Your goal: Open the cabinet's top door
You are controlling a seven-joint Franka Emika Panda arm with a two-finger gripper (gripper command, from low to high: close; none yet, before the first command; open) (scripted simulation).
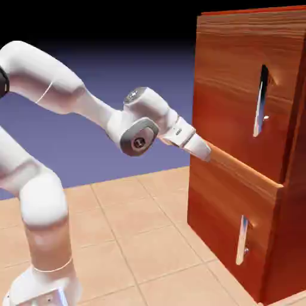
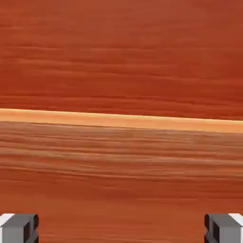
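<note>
light: bright and even, backdrop fades to black up top
shadows: soft one beside the top door's handle [image 1: 260,101]
glare: sheen on the arm [image 1: 54,83]
sharpness: slightly soft, no edge distortion

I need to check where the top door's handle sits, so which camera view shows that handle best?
The exterior view. There the top door shows its long silver handle whole, well to the right of the tool, which is at the door's lower left corner. The hand view shows only wood grain, a pale edge and two fingertips, no handle.
</note>
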